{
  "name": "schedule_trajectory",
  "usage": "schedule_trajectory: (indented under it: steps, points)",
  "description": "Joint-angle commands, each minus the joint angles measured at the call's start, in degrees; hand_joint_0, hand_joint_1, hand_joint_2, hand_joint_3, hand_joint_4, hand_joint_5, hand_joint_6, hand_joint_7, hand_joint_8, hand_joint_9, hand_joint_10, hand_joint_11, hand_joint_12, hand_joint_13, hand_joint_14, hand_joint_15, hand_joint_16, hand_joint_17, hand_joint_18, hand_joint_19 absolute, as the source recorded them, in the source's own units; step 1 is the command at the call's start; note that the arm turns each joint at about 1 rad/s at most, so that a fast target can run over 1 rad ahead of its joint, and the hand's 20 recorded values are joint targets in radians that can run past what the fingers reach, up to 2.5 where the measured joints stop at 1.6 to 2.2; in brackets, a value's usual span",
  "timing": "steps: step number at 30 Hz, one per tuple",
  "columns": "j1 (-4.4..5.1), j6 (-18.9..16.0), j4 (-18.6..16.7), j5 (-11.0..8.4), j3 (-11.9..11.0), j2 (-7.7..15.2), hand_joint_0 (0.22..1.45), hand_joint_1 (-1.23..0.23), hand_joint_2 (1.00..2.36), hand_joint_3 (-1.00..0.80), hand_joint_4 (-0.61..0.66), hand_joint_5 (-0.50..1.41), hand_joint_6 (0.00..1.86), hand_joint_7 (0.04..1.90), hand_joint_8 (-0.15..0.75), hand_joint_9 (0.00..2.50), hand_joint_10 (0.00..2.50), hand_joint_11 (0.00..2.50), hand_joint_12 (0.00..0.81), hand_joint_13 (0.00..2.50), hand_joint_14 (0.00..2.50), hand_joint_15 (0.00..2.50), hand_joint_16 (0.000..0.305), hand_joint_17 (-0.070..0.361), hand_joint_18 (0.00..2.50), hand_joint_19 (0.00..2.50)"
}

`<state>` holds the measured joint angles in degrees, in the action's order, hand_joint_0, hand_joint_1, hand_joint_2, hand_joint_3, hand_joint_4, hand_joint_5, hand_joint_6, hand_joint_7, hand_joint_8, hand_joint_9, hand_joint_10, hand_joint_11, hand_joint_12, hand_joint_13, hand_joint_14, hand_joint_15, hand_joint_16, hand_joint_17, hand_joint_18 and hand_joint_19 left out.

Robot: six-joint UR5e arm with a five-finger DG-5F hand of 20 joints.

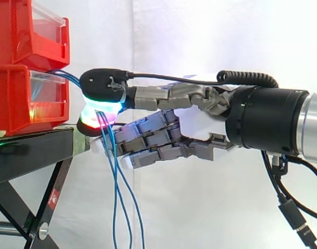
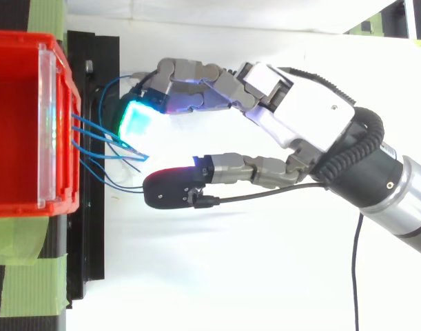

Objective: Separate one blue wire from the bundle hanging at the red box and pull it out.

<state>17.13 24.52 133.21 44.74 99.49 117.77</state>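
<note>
Several thin blue wires [image 2: 93, 127] come out of the front of the lower red bin [image 1: 13, 98] and hang down past the stand as a loose bundle [image 1: 116, 176]. My hand [image 2: 293, 103] reaches in from the right at bin height [image 1: 200, 122]. Its thumb [image 2: 172, 187] lies on one side of the bundle, and a green-glowing fingertip [image 2: 138, 121] on the other. From above, a gap shows between thumb and fingers, and the wires hang inside it. In the side view the thumb's pad covers the wires' upper part.
A second red bin [image 1: 23, 31] is stacked on the lower one. Both stand on a black stand [image 1: 28, 150] with a slanted leg under the wires. Green tape [image 2: 24, 276] marks the stand's near corner. A white curtain is behind.
</note>
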Motion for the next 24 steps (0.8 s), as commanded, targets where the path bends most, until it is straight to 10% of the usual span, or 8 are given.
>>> schedule_trajectory:
  steps: [1, 24]
  points:
    - [0.01, 0.0, 1.0, 0.0, -0.5, 0.0, 0.6, -0.72, 1.01, -0.35, 0.21, -0.15, 0.58, 1.27, 0.328, 0.67, 0.01, 0.4, 0.385, 0.47, 0.01, 0.17, 0.048, 0.108, 0.38, 0.54]
    - [0.54, -1.3, -0.1, 0.09, -0.6, 0.0, 0.62, -0.73, 1.02, -0.21, 0.18, -0.19, 0.78, 1.07, 0.331, 0.7, 0.01, 0.44, 0.387, 0.52, 0.01, 0.2, 0.047, 0.106, 0.42, 0.56]
